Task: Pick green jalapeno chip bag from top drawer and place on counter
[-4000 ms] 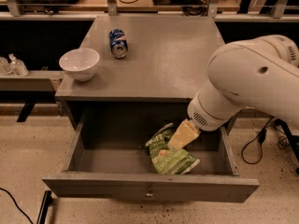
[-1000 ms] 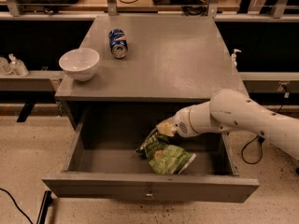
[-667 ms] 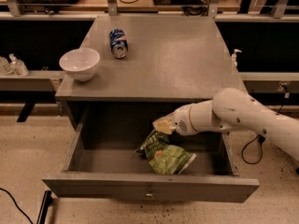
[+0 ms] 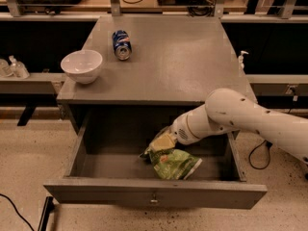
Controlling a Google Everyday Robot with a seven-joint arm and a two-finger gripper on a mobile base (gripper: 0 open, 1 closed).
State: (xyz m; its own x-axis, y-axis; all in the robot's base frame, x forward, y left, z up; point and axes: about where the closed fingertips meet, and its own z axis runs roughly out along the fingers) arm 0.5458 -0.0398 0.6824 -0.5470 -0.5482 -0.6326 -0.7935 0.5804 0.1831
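The green jalapeno chip bag [image 4: 176,163] lies on the floor of the open top drawer [image 4: 120,192], right of its middle. My gripper [image 4: 161,141] reaches into the drawer from the right on the white arm [image 4: 240,119]. It sits right at the bag's upper left end and touches or nearly touches it. The bag rests on the drawer floor. The counter [image 4: 183,61] is the dark grey cabinet top above the drawer.
A white bowl [image 4: 82,65] stands at the counter's front left corner. A blue soda can [image 4: 121,44] lies on its side behind the bowl. A small white bottle [image 4: 242,59] stands on a side shelf to the right. Cables trail on the floor.
The arm has swung from above the drawer to a low reach from the right. The gripper has slid left and slightly down onto the bag's upper left end. The bag has stayed in place.
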